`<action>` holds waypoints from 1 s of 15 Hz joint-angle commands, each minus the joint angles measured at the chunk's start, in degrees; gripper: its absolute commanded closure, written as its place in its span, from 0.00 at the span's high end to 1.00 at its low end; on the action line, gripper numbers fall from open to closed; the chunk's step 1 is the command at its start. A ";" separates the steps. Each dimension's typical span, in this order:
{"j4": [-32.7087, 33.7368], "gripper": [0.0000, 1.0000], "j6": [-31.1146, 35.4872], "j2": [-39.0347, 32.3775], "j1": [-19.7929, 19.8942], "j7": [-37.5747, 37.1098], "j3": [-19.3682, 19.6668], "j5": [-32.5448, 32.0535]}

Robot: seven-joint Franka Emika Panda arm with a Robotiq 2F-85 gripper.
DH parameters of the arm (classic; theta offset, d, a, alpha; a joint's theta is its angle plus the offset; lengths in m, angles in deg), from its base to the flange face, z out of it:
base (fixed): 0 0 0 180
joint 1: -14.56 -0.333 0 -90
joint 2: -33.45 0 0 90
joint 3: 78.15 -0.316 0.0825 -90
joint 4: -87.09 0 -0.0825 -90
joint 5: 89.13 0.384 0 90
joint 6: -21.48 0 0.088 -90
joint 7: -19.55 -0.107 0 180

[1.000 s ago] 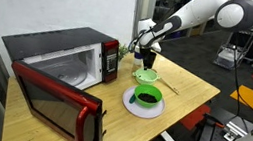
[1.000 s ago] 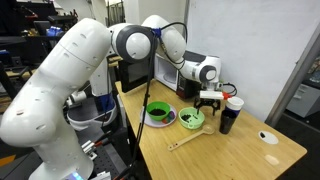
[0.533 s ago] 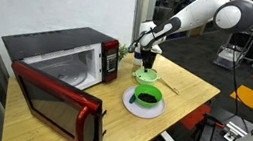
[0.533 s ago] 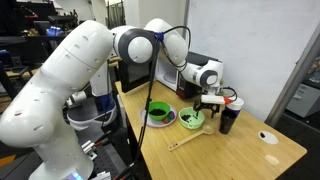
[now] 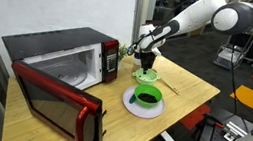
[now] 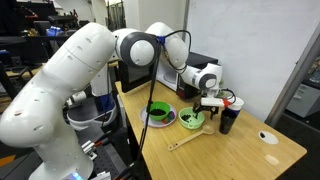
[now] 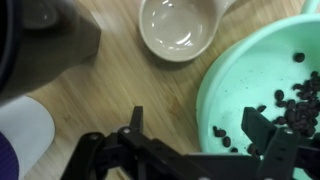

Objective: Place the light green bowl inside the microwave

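The light green bowl (image 5: 146, 76) sits on the wooden table near the far edge; it also shows in an exterior view (image 6: 192, 119). In the wrist view the bowl (image 7: 262, 85) holds several small dark bits. My gripper (image 7: 203, 128) is open, with one finger over the bowl's inside and one outside, astride its rim. It hangs just above the bowl in both exterior views (image 5: 147, 60) (image 6: 208, 104). The microwave (image 5: 62, 63) stands beside it with its red-trimmed door (image 5: 56, 102) swung open and its white inside showing.
A darker green bowl on a white plate (image 5: 144, 100) (image 6: 158, 113) sits next to the light one. A black cup (image 6: 229, 116) (image 7: 45, 40) stands close by the gripper. A wooden spoon (image 6: 185, 142) lies on the table; a beige round scoop (image 7: 180, 25) shows near the bowl.
The gripper has come down slightly toward the light green bowl's rim. The bowls, cup and microwave have not moved.
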 commanded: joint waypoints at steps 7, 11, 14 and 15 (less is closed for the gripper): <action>-0.05 0.38 2.47 -0.32 1.40 3.22 -1.48 1.47; -0.17 0.10 2.61 -0.23 1.63 4.16 -1.68 1.73; -0.74 0.00 3.00 0.12 1.71 4.93 -1.65 1.92; -0.92 0.00 2.98 0.36 1.72 5.14 -1.66 2.25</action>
